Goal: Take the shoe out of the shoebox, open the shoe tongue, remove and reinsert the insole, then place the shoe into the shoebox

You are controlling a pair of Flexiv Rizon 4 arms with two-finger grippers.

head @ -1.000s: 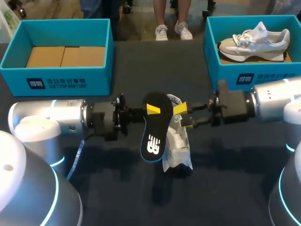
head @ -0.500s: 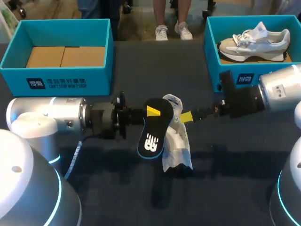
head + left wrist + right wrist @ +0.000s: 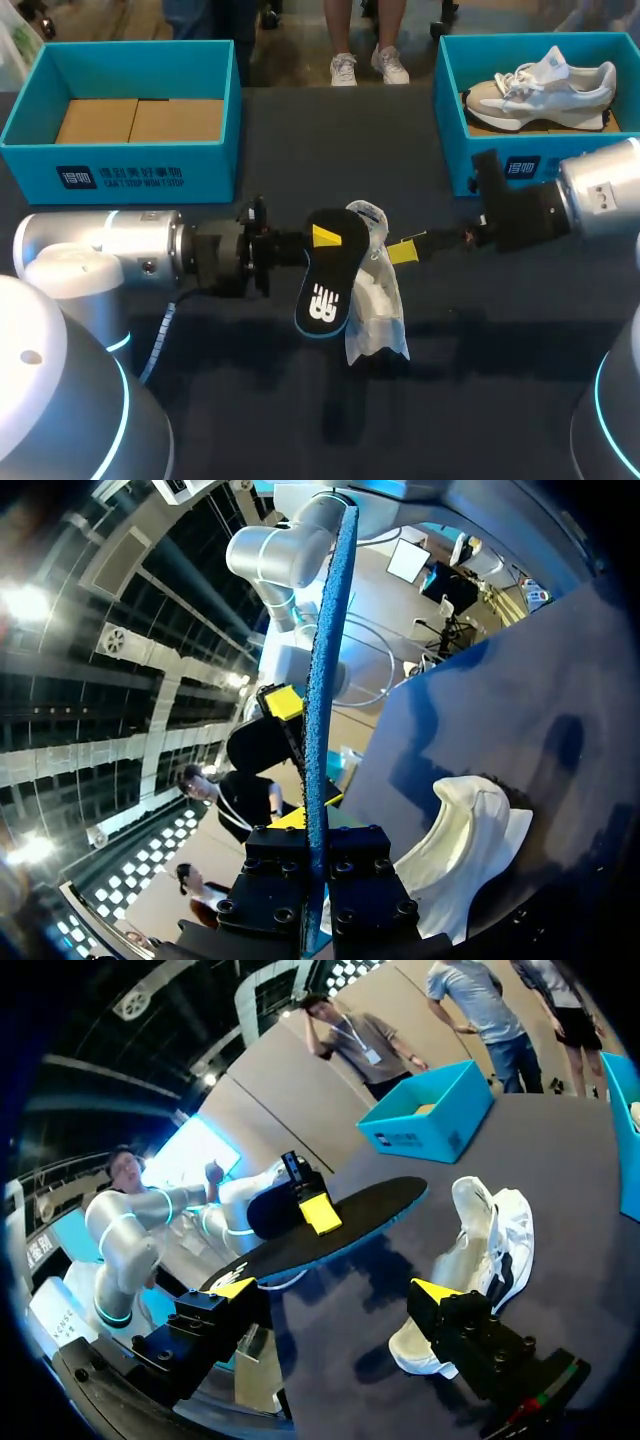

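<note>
**Left gripper clamps insole above dark table**

The left gripper (image 3: 322,236) pinches the black insole (image 3: 328,275) from both faces near one end. It holds the insole clear of the table (image 3: 300,150), with the printed end towards the robot. The left wrist view shows the insole (image 3: 325,680) edge-on, running straight out from between that gripper's fingers.

The right gripper (image 3: 403,250) hangs just beside the insole with its fingers spread and nothing between them. Its own view shows both yellow tips wide apart, with the insole (image 3: 330,1230) ahead of them.

The white shoe (image 3: 378,300) rests on the table under and beside the insole, between the two arms, and neither gripper touches it.

The table is a dark, matte sheet that shows soft shadows under the insole and shoe. At its far corners stand two teal boxes. The left box (image 3: 120,165) holds only cardboard (image 3: 138,120). The right box (image 3: 455,120) holds a second shoe (image 3: 545,85), grey and white and standing on its sole.
</note>
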